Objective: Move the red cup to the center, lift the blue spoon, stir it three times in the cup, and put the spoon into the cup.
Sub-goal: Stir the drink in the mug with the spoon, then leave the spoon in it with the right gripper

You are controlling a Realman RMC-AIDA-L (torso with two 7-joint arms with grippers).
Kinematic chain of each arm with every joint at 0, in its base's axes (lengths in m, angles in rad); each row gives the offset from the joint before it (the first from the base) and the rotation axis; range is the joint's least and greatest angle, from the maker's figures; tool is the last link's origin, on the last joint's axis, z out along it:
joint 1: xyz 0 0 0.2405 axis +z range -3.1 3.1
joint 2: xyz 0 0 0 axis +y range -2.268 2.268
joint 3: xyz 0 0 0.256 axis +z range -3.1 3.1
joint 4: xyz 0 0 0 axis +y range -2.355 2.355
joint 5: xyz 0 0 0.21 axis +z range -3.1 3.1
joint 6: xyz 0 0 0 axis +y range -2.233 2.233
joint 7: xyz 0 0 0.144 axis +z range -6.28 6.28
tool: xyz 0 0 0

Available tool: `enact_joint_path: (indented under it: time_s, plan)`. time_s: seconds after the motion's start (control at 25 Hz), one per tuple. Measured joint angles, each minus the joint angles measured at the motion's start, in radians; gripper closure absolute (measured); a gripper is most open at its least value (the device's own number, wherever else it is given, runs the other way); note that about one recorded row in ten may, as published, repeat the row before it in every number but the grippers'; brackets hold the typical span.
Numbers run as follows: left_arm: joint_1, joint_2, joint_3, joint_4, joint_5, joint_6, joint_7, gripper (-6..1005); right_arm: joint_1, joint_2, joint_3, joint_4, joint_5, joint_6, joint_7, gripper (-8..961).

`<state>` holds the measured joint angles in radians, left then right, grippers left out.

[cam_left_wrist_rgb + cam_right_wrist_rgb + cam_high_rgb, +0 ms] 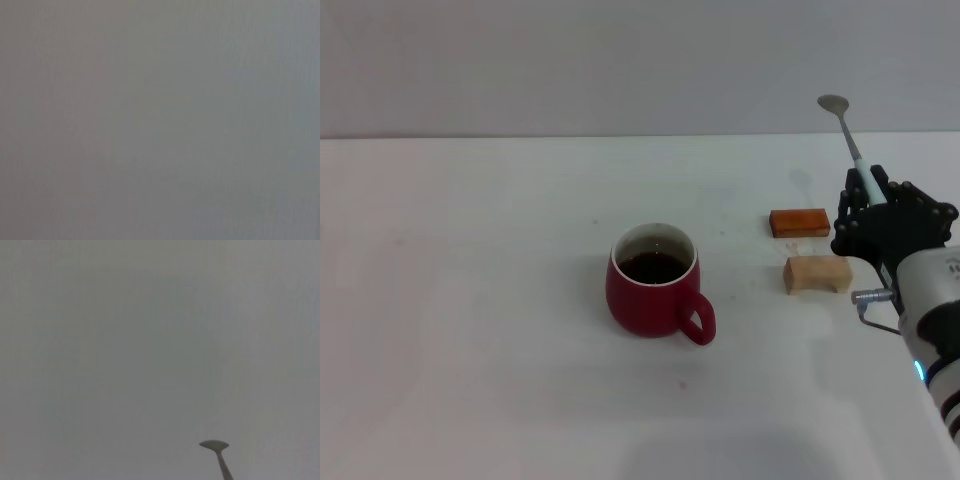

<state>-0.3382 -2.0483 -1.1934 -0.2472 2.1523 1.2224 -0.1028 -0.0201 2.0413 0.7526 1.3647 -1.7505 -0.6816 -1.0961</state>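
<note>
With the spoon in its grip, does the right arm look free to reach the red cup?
Probably yes: the right gripper holds the blue spoon raised, and only two small wooden blocks lie toward the red cup.

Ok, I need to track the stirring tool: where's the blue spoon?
Head view, right side: the blue spoon is held by the right gripper, bowl pointing up, beyond the two wooden blocks.

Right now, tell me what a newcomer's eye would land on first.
The red cup, holding dark liquid, stands mid-table with its handle toward the robot. At the right edge, the right gripper holds the spoon lifted, bowl pointing up and away. Two small wooden blocks lie between cup and gripper.
</note>
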Motion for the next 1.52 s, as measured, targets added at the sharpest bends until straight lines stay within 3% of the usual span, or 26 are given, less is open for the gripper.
enact_joint_path:
  time_s: [0.12,0.52,0.84,0.88,1.0,1.04,1.08,1.12,1.32,1.36,1.52]
  plan:
    - [0.003,-0.001,0.0,0.0,-0.002,0.0,-0.001,137,-0.046,0.019,0.078,0.069,0.0,0.089,-0.053,800]
    - [0.003,-0.003,0.0,0.0,-0.002,0.0,-0.002,137,-0.068,0.026,0.123,0.065,-0.038,0.032,-0.041,800]
    - [-0.004,-0.003,0.0,-0.001,0.001,0.0,-0.003,137,-0.066,0.024,0.117,-0.076,-0.32,-0.134,0.293,800]
    - [-0.005,-0.003,0.0,-0.001,0.002,0.0,-0.003,137,-0.071,0.015,0.121,-0.1,-0.391,-0.156,0.418,800]
    - [-0.006,-0.003,0.0,-0.002,0.004,0.0,-0.003,137,-0.076,0.0,0.126,-0.113,-0.449,-0.168,0.537,800]
    - [-0.008,-0.003,0.0,-0.003,0.004,0.0,-0.003,137,-0.078,-0.012,0.129,-0.118,-0.479,-0.171,0.605,800]
    - [-0.009,-0.003,0.0,-0.003,0.005,0.0,-0.003,137,-0.08,-0.039,0.135,-0.123,-0.534,-0.171,0.73,800]
    - [-0.009,-0.003,0.0,-0.003,0.005,0.0,-0.003,137,-0.08,-0.039,0.135,-0.123,-0.534,-0.171,0.73,800]
    - [-0.009,-0.004,0.0,-0.006,0.005,0.0,-0.003,137,-0.081,-0.106,0.141,-0.107,-0.644,-0.141,0.933,800]
    - [-0.009,-0.004,0.0,-0.006,0.005,0.0,-0.003,137,-0.083,-0.127,0.148,-0.081,-0.674,-0.1,0.958,800]
    - [-0.009,-0.004,0.0,-0.008,0.004,0.0,-0.003,137,-0.098,-0.141,0.177,-0.026,-0.726,-0.016,0.963,800]
